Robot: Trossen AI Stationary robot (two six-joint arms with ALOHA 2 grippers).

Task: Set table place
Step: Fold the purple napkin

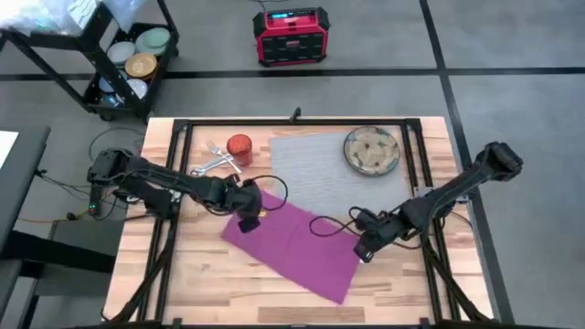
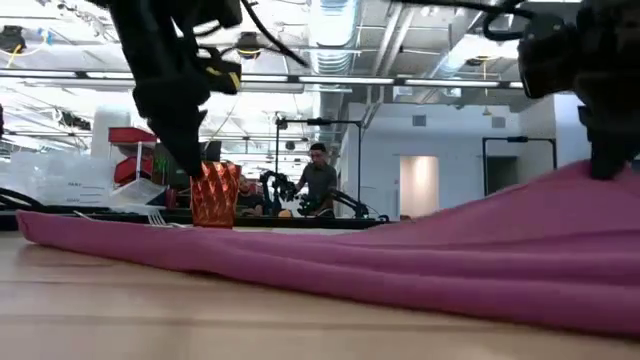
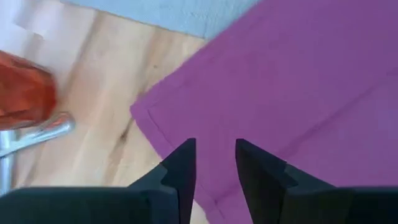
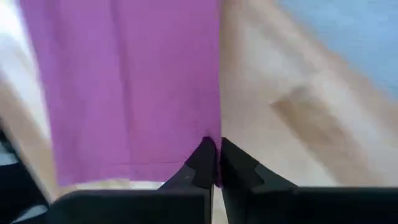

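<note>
Left gripper (image 3: 214,163) released above magenta napkin (image 1: 297,245) corner, right gripper (image 4: 216,160) grasping its lifted edge, bare desk (image 1: 206,279) around.

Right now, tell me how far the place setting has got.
Done: the plate sits on the grey mat. In hand: the right gripper pinches the magenta napkin at its edge; the left gripper is open over its other end. Left: the cutlery and orange cup lie off the mat.
</note>
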